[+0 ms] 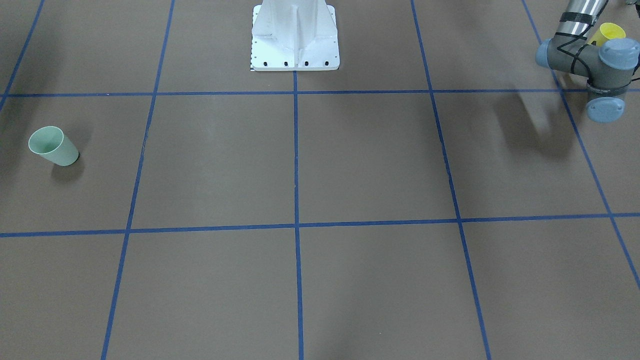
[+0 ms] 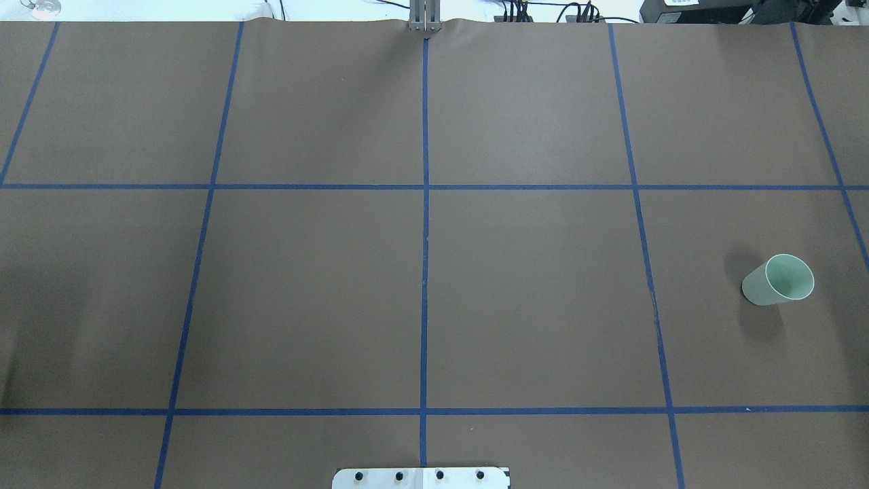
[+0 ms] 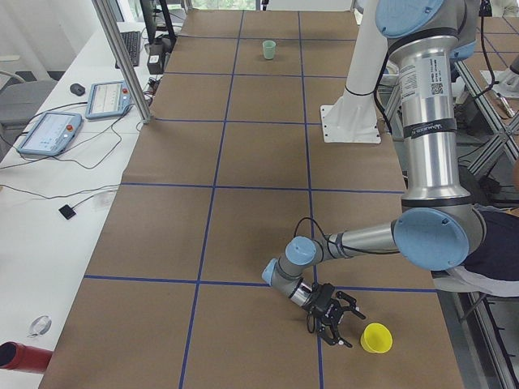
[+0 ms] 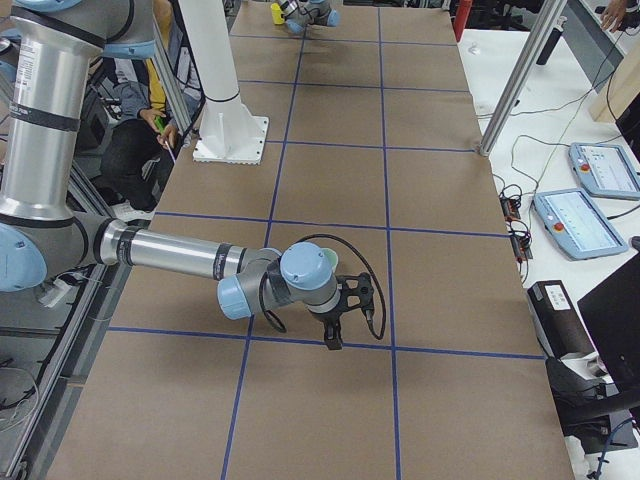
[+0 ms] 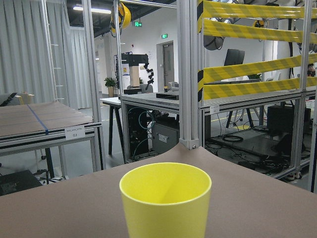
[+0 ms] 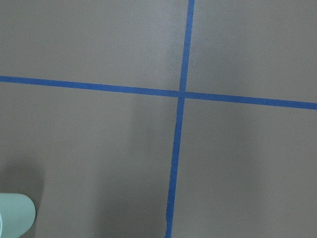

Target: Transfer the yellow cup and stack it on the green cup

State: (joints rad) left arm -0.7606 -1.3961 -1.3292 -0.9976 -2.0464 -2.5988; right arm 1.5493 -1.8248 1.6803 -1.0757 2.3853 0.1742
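Overhead and front views look down on the counter (image 2: 305, 285) from opposite sides, sharing the green cup (image 2: 781, 280). Side views look along it. Left wrist view faces the yellow cup (image 5: 166, 203) closely, level; right's points down.

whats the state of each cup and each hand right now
yellow cup: upright on the table, empty, not held
green cup: upright on the table, empty, nothing stacked in it
left hand: beside the yellow cup, not touching it; open
right hand: holding neither cup; open
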